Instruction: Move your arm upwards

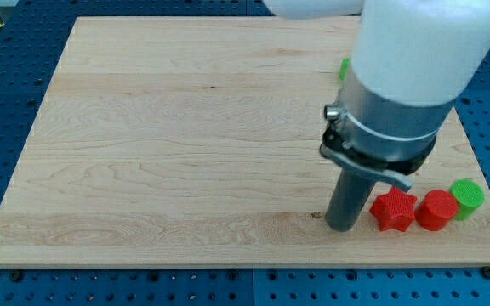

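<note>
My dark rod comes down from the white and grey arm at the view's right, and my tip (pixel 341 228) rests on the wooden board (pixel 185 136) near its bottom edge. A red star-shaped block (pixel 394 211) lies just right of my tip, a small gap apart. A red round-edged block (pixel 436 210) sits right of the star, touching it. A green cylinder (pixel 467 197) stands right of that. A sliver of another green block (pixel 344 68) shows at the arm's left edge, mostly hidden behind the arm.
The board lies on a blue perforated table (pixel 7 76). The board's bottom edge is close below my tip. The bulky arm body hides the board's upper right part.
</note>
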`<state>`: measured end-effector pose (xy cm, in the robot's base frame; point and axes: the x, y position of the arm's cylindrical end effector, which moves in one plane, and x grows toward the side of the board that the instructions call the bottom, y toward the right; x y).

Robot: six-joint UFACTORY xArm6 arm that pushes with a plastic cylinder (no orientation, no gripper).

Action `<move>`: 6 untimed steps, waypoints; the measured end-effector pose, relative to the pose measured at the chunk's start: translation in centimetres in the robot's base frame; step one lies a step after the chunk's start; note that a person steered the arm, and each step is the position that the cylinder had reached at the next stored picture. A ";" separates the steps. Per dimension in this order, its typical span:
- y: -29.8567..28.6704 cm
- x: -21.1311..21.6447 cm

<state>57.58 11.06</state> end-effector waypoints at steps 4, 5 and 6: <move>0.8 -3.8; -0.2 -9.9; -1.8 -15.6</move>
<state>41.99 9.22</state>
